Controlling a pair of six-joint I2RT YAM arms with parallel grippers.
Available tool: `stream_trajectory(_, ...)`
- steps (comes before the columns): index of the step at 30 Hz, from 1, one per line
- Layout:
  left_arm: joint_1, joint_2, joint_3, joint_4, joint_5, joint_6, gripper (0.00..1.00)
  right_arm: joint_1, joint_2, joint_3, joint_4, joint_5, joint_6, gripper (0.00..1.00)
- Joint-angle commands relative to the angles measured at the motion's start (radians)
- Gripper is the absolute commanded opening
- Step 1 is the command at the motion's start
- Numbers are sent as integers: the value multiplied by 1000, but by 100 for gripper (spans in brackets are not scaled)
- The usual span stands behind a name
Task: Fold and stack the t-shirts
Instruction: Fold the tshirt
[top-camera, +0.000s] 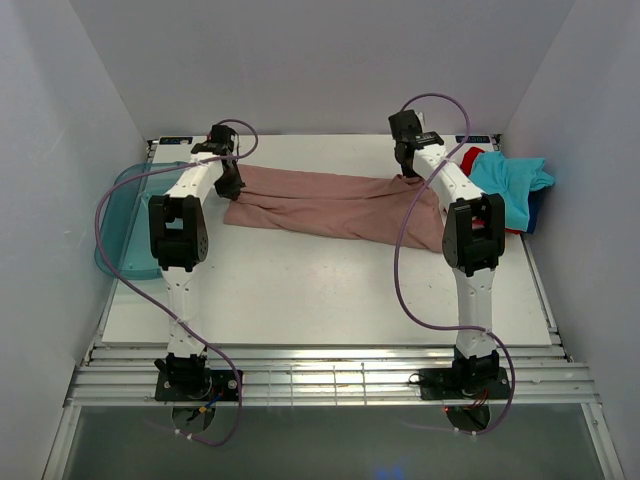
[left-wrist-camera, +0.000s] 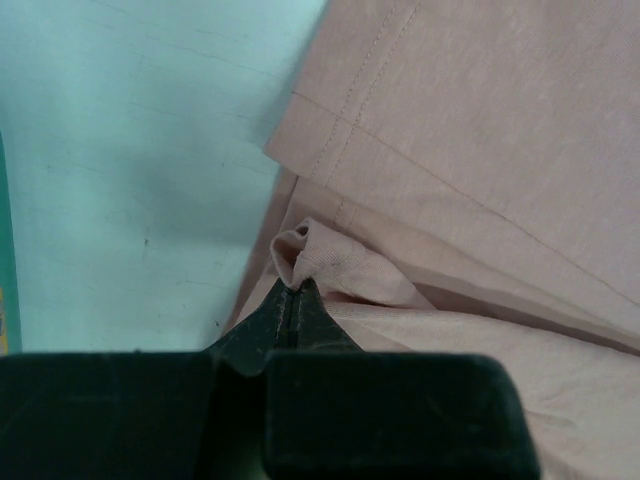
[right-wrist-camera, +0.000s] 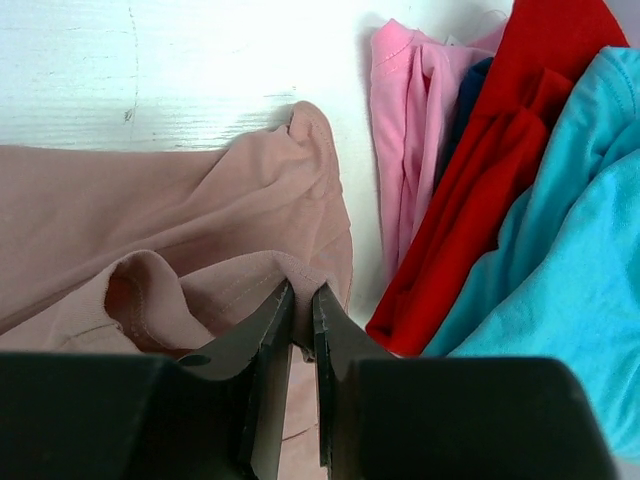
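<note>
A dusty-pink t-shirt (top-camera: 330, 205) lies stretched across the far half of the white table (top-camera: 330, 290), folded lengthwise; its print is hidden. My left gripper (top-camera: 232, 186) is shut on a pinch of the shirt's left end (left-wrist-camera: 300, 250), at its hemmed edge. My right gripper (top-camera: 412, 172) is shut on a fold of the shirt's right end (right-wrist-camera: 300, 275). A pile of other t-shirts sits at the far right: turquoise (top-camera: 510, 180), red (top-camera: 472, 160), pink (right-wrist-camera: 405, 120) and dark blue (right-wrist-camera: 468, 95).
A translucent teal plastic tray (top-camera: 125, 215) overhangs the table's left edge beside my left arm. White walls close in the left, right and far sides. The pile of shirts lies just right of my right gripper.
</note>
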Motion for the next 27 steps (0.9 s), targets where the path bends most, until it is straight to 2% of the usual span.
stream_trajectory(1,5,-24,55,13,-10,16,0,-8,5,57,54,38,-21,18)
stream_trajectory(7,7,-29,89,17,-49,-5,2,-10,13,53,83,38,-26,18)
stream_trajectory(10,7,-43,96,20,-96,-42,29,-10,9,37,115,53,-32,24)
stream_trajectory(11,7,-59,93,20,-116,-53,50,-10,6,34,124,57,-35,35)
stream_trajectory(12,5,-72,87,20,-139,-66,57,-10,6,33,131,63,-35,43)
stream_trajectory(13,5,-99,67,26,-189,-94,65,-10,4,28,141,75,-37,58)
stream_trajectory(15,4,-138,34,39,-240,-120,70,-8,-4,16,154,84,-35,67)
stream_trajectory(17,-6,-185,-50,91,-283,-143,70,-8,-30,-19,184,98,-37,70)
stream_trajectory(22,-76,-366,-265,258,-288,-129,68,-4,-163,-169,246,71,-12,69)
stream_trajectory(24,-121,-394,-350,269,-278,-136,64,2,-226,-238,208,41,33,63)
stream_trajectory(25,-142,-409,-377,278,-273,-139,60,9,-263,-265,194,5,46,48)
stream_trajectory(27,-153,-414,-431,284,-262,-148,51,13,-293,-324,163,-32,69,28)
